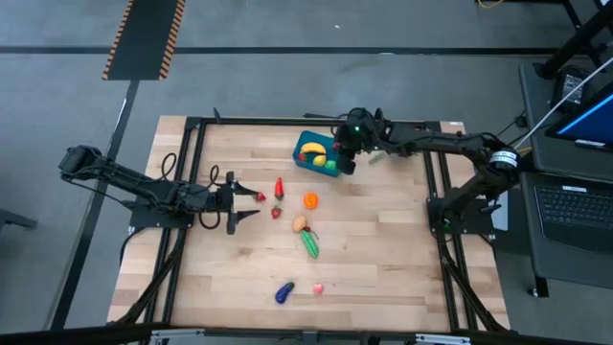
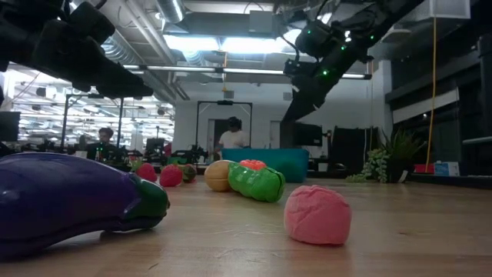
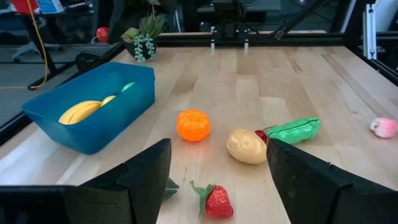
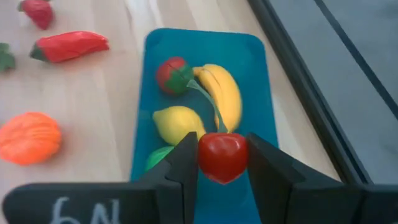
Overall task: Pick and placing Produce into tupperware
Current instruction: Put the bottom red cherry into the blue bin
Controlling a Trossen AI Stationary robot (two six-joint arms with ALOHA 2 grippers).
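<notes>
Starting at the near edge of the wooden table (image 1: 383, 268), we've got a glossy purple toy eggplant (image 1: 284, 292) and a knobbly pink toy piece (image 1: 317, 287) lying loose. Further in, a green pea pod (image 1: 310, 243), a tan potato (image 1: 300, 224), a small red cherry, two red strawberries, a ribbed orange pumpkin (image 1: 310, 200) and a long red chili pepper (image 1: 279, 187) wait on the wood too. Our left gripper (image 1: 239, 200) is raised near a strawberry, fingers spread wide, nothing in them. At the far side sits the rounded teal-blue plastic tub (image 4: 258, 93), already holding a yellow banana (image 4: 225, 93), a yellow lemon (image 4: 177, 123), a red tomato (image 4: 173, 74) and something green, hard to identify. Our right gripper (image 4: 222, 163) hovers above it, pinching a shiny red piece (image 4: 222, 155), perhaps an apple. So we reckon roughly a third done, with nine loose.
</notes>
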